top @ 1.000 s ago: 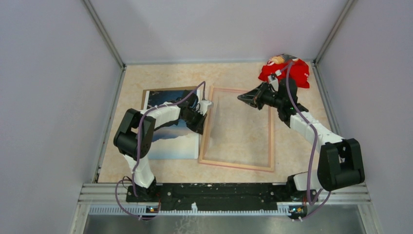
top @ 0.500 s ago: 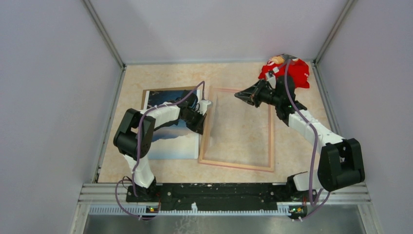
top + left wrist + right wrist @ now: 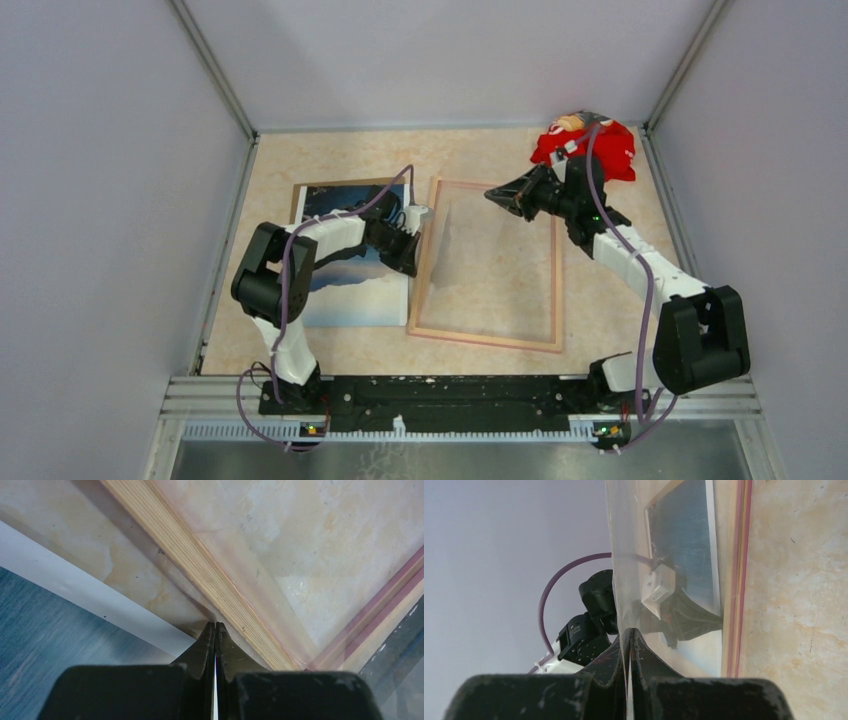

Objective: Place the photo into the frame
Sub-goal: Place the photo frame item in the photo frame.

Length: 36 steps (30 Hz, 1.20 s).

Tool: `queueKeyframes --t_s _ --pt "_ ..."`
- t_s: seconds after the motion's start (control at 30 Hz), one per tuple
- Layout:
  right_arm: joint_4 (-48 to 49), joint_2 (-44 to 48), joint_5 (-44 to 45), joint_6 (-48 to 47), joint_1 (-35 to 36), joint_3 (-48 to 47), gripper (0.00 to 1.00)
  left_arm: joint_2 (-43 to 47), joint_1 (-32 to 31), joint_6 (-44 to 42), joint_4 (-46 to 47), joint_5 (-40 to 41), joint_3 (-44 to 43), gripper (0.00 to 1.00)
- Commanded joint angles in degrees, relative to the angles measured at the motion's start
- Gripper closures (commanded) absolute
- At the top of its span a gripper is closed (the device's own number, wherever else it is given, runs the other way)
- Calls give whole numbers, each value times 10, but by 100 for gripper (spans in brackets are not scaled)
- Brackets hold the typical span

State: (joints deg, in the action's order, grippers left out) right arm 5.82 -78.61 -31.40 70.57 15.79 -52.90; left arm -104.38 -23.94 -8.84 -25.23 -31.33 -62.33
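Frame [image 3: 200, 572]: pale layered wood. Clear sheet [image 3: 629, 555]: glossy plastic. Photo [image 3: 50, 645]: paper print. Tabletop [image 3: 75, 530]: marbled, smooth.

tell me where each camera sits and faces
top external: above, behind the bases, looking down at the table; both arms show.
left wrist: on the left arm, looking down past the shut left hand at the frame and photo.
right wrist: on the right arm, looking sideways through the clear sheet the right hand pinches; left arm shows.
shared: both wrist views show photo and frame.

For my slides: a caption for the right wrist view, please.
Right claw pinching a clear sheet held up over the frame, photo visible through it.
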Motion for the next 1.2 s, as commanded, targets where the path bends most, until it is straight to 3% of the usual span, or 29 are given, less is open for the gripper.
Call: queueKeyframes --t_s 0.0,0.67,1.17 --pt "16 32 -9 -6 -18 9 100 26 17 6 13 -33 11 98" --pt "26 11 -144 -74 -102 36 100 0 35 25 29 -100 3 90" --pt "1 38 -123 -64 -138 80 100 -4 35 17 39 -99 14 93"
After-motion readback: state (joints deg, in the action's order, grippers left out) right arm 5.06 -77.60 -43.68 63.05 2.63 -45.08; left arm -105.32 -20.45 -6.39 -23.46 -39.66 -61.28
